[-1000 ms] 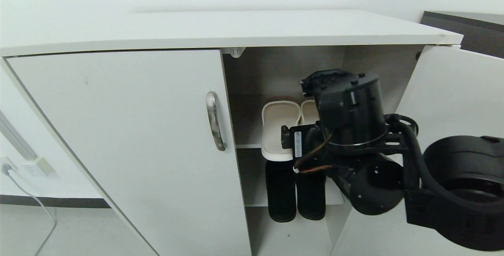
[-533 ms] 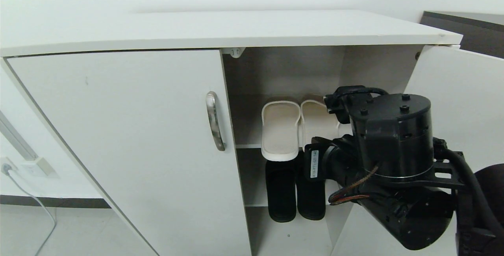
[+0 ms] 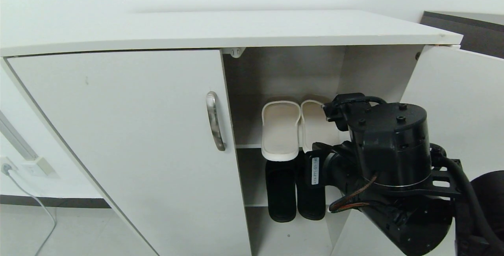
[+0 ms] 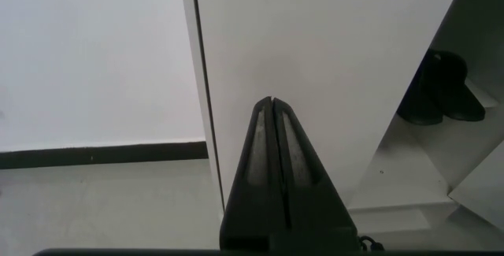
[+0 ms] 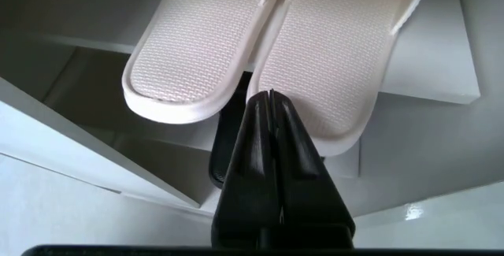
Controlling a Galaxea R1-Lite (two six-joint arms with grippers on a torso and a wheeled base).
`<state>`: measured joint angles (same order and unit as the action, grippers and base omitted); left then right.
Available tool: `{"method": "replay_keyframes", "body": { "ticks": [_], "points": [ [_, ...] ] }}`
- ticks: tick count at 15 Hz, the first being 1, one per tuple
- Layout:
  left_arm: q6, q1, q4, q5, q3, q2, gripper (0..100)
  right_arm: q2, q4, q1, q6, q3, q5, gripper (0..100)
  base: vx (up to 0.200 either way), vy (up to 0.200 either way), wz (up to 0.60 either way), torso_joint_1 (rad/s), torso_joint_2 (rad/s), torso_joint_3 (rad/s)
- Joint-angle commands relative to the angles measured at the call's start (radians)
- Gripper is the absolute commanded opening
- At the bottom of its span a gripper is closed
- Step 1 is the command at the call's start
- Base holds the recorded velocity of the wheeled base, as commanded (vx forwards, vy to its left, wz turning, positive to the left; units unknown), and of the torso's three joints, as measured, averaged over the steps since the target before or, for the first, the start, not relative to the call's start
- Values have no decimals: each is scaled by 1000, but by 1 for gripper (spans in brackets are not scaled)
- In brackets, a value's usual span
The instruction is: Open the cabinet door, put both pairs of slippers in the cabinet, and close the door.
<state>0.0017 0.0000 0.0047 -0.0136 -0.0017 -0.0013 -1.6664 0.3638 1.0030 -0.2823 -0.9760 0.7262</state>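
Note:
The white cabinet (image 3: pixel 220 27) has its right door (image 3: pixel 453 102) swung open and its left door (image 3: pixel 118 141) shut. A pair of white slippers (image 3: pixel 280 130) lies on the upper shelf, heels overhanging the edge. Black slippers (image 3: pixel 280 193) sit on the shelf below. My right arm stands in front of the open compartment, hiding part of the right white slipper. In the right wrist view my right gripper (image 5: pixel 272 106) is shut and empty, just before the white slippers' (image 5: pixel 260 43) heels. My left gripper (image 4: pixel 272 110) is shut, low before the left door (image 4: pixel 315 59), with the black slippers (image 4: pixel 441 90) off to the side.
The left door carries a metal handle (image 3: pixel 214 121). A wall socket with a cable (image 3: pixel 23 169) sits low on the wall left of the cabinet. Grey floor (image 4: pixel 102 209) lies below the cabinet.
My right arm has drawn back out of the cabinet and down to the right, uncovering more of the right white slipper. Slippers and doors have not moved.

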Motion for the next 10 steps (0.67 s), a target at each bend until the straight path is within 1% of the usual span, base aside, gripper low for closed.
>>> {"method": "replay_keyframes", "body": {
  "ticks": [1,10],
  "points": [
    [0,0,0,-2,0,1,0,-4,0,0,0,0,1,0,-200,0,0,7,-2,2],
    [0,0,0,-2,0,1,0,-12,1,0,0,8,4,0,-200,0,0,1,1,-1]
  ]
}}
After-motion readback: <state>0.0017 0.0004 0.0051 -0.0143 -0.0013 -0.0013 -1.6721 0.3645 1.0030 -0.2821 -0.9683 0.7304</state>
